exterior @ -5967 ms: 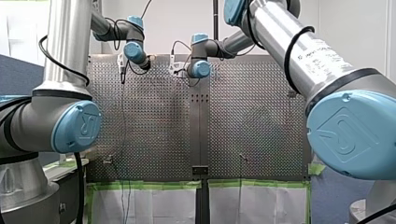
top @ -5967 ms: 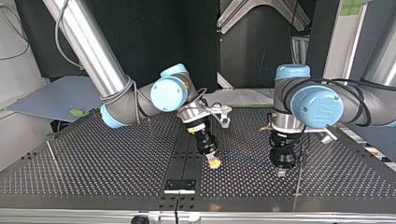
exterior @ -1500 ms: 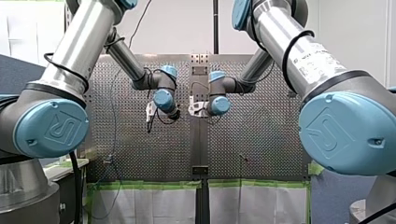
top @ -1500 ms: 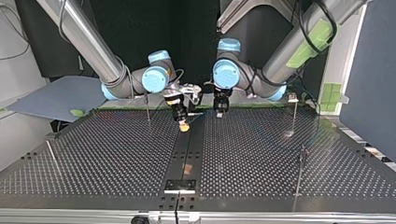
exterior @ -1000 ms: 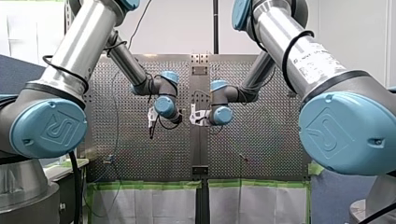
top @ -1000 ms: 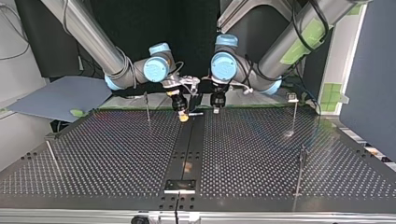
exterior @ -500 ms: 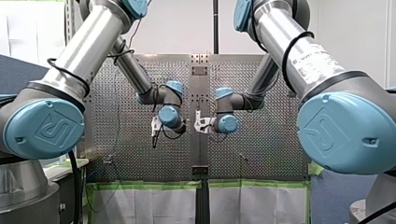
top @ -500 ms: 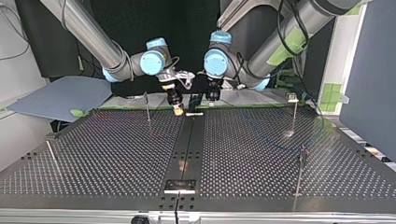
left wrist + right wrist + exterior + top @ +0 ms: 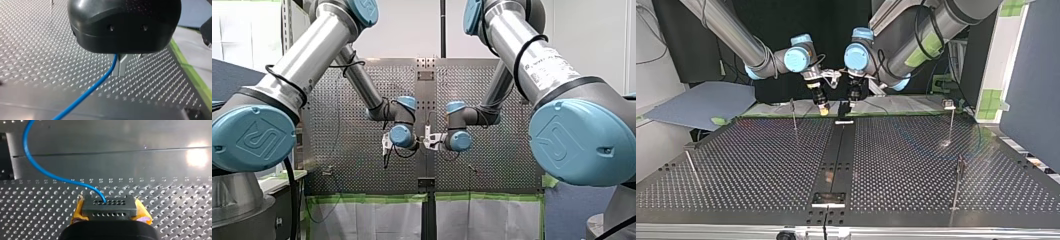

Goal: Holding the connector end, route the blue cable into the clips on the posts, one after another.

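Observed: since six seconds ago both wrists have travelled from the near part of the table (image 9: 916,165) in the top view to its far edge, and in the last half second they have drawn a little further that way. In the front view they now hang low and close together at the centre rail, where earlier they stood high on the panel.

My right gripper (image 9: 109,210) is clamped on the connector (image 9: 109,206), a dark block with rows of small holes, gripped between the yellow pads (image 9: 78,211). The blue cable (image 9: 42,171) leaves the connector's upper face and curves away over the table.

My left gripper (image 9: 119,67) has its metal fingers (image 9: 121,65) drawn close together, and the cable comes out at them and runs off above the perforated surface. In the top view this gripper hangs just beside the right one, not touching it.

Thin posts (image 9: 793,114) stand well apart about the table; the cable's run between them cannot be traced in the top view.

Writing: a printed label (image 9: 552,57) on my right arm (image 9: 512,35) is too small to read. The blue joint cap (image 9: 254,137) on my left arm (image 9: 312,50) bears a raised emblem.
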You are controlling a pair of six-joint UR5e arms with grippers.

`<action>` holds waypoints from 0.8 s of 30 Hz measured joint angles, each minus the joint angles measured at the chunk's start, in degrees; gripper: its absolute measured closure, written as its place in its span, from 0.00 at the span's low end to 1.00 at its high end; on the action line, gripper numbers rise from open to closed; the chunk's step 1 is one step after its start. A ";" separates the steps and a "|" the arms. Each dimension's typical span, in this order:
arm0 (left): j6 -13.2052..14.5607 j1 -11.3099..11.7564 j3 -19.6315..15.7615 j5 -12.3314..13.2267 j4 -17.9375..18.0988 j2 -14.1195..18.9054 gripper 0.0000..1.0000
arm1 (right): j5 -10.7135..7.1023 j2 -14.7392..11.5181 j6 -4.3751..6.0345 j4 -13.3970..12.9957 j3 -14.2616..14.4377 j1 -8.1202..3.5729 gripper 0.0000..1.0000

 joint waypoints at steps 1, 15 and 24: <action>-0.26 -0.34 0.00 -0.18 0.42 -0.37 0.98 | 0.03 0.02 -0.09 -0.08 0.30 -0.05 1.00; -0.56 -4.44 0.01 -4.61 3.69 -1.40 0.98 | 1.53 0.42 0.11 -5.55 6.68 -1.32 1.00; -1.72 -5.83 0.01 -4.13 6.09 -4.18 0.98 | 2.44 1.45 0.47 -9.47 10.65 -3.02 1.00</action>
